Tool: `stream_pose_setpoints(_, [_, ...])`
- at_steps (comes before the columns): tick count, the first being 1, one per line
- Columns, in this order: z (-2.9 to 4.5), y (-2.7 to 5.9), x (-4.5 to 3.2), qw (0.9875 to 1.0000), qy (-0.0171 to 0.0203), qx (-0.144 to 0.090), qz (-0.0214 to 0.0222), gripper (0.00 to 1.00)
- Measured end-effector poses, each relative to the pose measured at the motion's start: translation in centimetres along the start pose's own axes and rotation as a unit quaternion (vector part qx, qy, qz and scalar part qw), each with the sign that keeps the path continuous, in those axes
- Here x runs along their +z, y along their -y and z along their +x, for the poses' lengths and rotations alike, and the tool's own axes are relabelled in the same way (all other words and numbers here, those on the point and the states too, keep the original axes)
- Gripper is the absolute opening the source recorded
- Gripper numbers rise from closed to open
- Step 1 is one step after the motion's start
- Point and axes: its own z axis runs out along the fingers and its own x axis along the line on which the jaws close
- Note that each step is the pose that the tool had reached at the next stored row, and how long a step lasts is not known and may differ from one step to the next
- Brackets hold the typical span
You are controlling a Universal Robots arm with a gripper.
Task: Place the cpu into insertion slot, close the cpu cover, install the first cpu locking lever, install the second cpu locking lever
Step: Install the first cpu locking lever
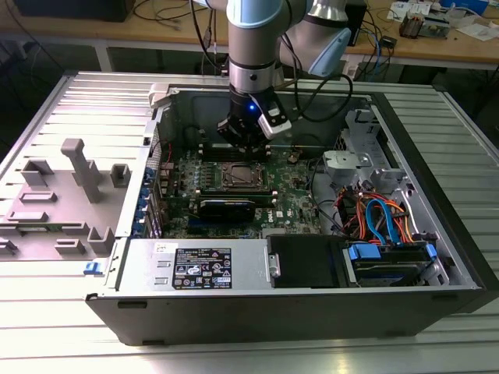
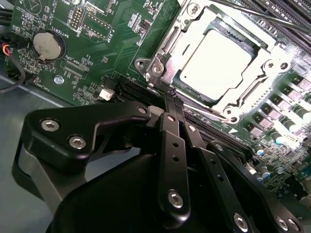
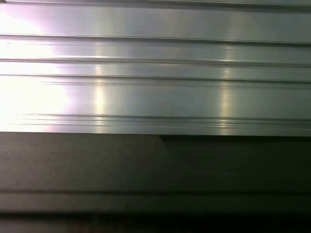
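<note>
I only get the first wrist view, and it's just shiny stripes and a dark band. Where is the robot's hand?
Observer: In the exterior view the hand is inside the open computer case. It is just above the insertion slot on the green board.
Operator: Is the chip in there already?
Observer: Yes. In the second wrist view a shiny square cpu lies in the slot, with the silvery cpu cover framing it.
Operator: Is the hand holding anything?
Observer: No. Its fingers are together and empty, close to the slot's edge.
</note>
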Motion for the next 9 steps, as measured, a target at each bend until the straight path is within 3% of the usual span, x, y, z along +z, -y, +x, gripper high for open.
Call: stream_pose_setpoints(9, [-0.09, 0.01, 0.12, 1.0, 0.0, 0.0, -0.0004, 0.11])
